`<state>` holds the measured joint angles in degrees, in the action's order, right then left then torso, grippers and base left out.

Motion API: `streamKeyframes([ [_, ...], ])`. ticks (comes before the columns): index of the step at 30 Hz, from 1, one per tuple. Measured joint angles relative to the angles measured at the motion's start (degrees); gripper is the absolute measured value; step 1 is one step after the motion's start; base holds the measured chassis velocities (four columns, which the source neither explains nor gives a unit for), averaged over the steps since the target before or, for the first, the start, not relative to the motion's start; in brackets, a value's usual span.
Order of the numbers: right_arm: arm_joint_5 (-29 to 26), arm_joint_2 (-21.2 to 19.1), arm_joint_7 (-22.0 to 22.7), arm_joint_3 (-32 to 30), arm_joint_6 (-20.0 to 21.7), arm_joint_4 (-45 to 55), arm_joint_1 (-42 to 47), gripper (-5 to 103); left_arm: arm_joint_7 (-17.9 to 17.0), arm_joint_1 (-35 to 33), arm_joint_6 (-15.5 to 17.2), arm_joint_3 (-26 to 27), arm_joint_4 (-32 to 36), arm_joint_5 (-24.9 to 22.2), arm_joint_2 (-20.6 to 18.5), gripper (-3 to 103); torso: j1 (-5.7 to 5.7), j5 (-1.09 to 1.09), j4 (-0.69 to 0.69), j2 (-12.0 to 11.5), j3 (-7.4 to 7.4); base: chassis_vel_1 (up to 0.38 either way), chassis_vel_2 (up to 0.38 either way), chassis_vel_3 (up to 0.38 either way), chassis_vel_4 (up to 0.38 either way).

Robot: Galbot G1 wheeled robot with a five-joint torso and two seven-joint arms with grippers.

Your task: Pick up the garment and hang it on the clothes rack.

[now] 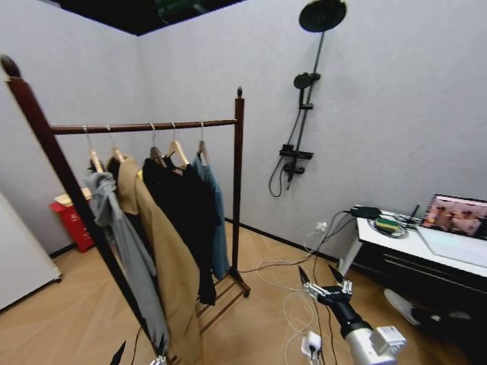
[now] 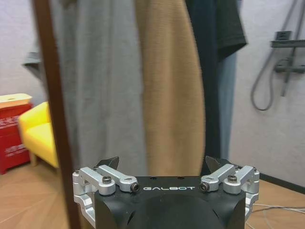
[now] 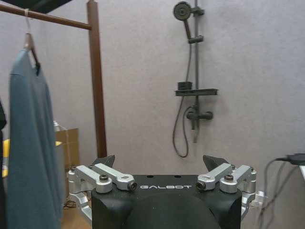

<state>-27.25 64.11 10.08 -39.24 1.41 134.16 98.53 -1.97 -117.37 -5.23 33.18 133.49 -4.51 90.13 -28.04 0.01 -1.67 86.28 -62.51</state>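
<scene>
wooden clothes rack [image 1: 237,152] holds at least five garments, one black garment [image 1: 185,209]

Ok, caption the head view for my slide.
Black garment hangs on the clothes rack; open left claw waits beside it.

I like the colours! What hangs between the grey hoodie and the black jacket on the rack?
The tan coat hangs between the grey hoodie and the black jacket on the clothes rack. The head view shows it.
</scene>
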Motion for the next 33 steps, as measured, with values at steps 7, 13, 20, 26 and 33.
streamKeyframes([
  [7, 0.0, 0.0, 0.0, 0.0, 0.0, 0.0, 0.0, 100, 0.0, 0.0, 0.0, 0.0, 0.0, 0.0, 0.0, 100, 0.0, -0.01, 0.01, 0.0, 0.0, -0.119, -0.121, -0.118, -0.132],
  [13, 0.0, 0.0, 0.0, 0.0, 0.0, 0.0, 0.0, 100, 0.0, 0.0, 0.0, 0.0, 0.0, 0.0, 0.0, 100, 0.0, -0.01, 0.0, 0.0, 0.0, -0.127, -0.126, -0.135, -0.123],
  [20, 0.0, 0.0, 0.0, 0.0, 0.0, 0.0, 0.0, 100, 0.0, 0.0, 0.0, 0.0, 0.0, 0.0, 0.0, 100, 0.0, 0.0, 0.01, 0.0, 0.0, -0.125, -0.13, -0.132, -0.123],
  [26, 0.0, 0.0, 0.0, 0.0, 0.0, 0.0, 0.0, 100, 0.0, 0.0, 0.0, 0.0, 0.0, 0.0, 0.0, 100, 0.0, -0.01, 0.0, 0.0, 0.0, -0.126, -0.124, -0.122, -0.128],
  [33, 0.0, 0.0, 0.0, 0.0, 0.0, 0.0, 0.0, 100, 0.0, 0.0, 0.0, 0.0, 0.0, 0.0, 0.0, 100, 0.0, -0.01, 0.0, 0.0, 0.0, -0.128, -0.122, -0.132, -0.14],
])
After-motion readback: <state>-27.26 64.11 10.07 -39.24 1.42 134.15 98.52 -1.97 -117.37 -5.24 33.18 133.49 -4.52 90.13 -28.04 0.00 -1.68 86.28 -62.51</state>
